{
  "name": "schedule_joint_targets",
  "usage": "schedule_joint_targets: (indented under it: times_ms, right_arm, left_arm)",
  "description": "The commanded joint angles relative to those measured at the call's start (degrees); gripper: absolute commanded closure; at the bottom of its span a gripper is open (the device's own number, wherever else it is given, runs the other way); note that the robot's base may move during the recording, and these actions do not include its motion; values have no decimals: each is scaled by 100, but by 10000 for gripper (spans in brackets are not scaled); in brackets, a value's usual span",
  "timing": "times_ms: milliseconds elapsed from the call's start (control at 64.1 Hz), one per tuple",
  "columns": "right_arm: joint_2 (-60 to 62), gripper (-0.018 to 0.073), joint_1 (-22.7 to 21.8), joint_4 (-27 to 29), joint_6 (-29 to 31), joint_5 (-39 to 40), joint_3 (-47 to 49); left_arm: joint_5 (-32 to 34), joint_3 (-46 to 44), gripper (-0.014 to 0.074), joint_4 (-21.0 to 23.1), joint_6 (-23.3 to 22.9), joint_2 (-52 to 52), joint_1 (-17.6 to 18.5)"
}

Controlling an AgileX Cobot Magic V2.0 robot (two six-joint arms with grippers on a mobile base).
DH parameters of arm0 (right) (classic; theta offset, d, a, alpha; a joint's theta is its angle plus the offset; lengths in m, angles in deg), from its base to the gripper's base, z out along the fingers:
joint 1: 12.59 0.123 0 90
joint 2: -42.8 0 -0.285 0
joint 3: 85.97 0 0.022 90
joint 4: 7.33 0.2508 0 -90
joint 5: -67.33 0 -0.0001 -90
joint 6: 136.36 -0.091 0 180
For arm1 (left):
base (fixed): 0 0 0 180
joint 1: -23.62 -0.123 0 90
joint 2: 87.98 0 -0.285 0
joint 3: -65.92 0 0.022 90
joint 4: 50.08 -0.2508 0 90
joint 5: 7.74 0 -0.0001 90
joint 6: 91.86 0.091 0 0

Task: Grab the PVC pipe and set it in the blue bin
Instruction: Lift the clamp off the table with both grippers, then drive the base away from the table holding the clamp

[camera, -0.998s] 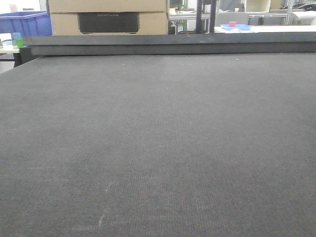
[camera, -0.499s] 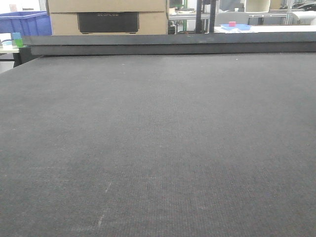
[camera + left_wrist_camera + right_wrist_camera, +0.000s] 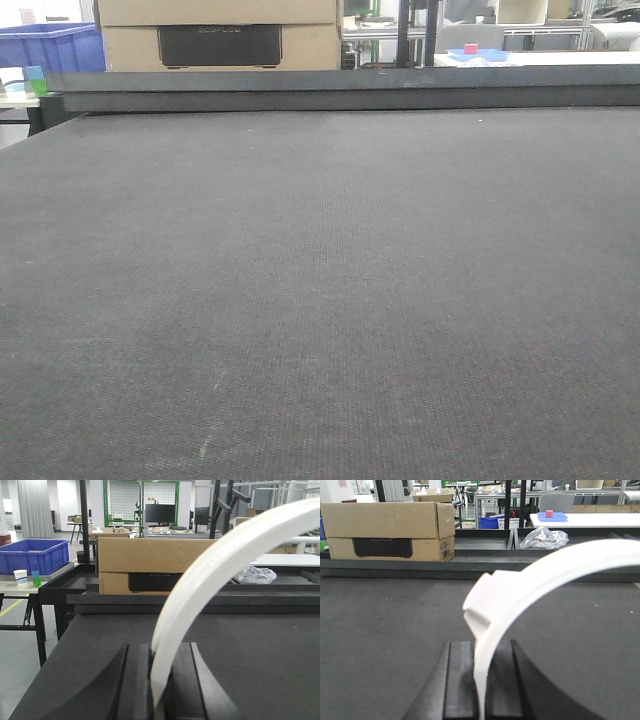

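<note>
Dark mat (image 3: 320, 300) open to raised far rail (image 3: 340, 90); left gripper (image 3: 159, 672), right gripper (image 3: 480, 672) each clamp PVC pipe (image 3: 210, 570) (image 3: 545, 567).

Indoor light even, diffuse, moderately bright. Front view soft, grainy; mat (image 3: 320, 300) shows faint pale sheen toward far edge, shadows weak. Wrist views: PVC pipe (image 3: 210, 570) close to lens, out of focus, near blown-out white (surface detail lost). Cardboard box (image 3: 150, 560) behind sharper.
</note>
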Motion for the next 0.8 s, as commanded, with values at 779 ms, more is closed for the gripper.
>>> schedule_joint_targets:
  times_ms: [779]
  right_arm:
    - [20, 721, -6, 2, 13, 177, -1]
  left_arm:
    - [138, -16, 707, 10, -4, -2, 35]
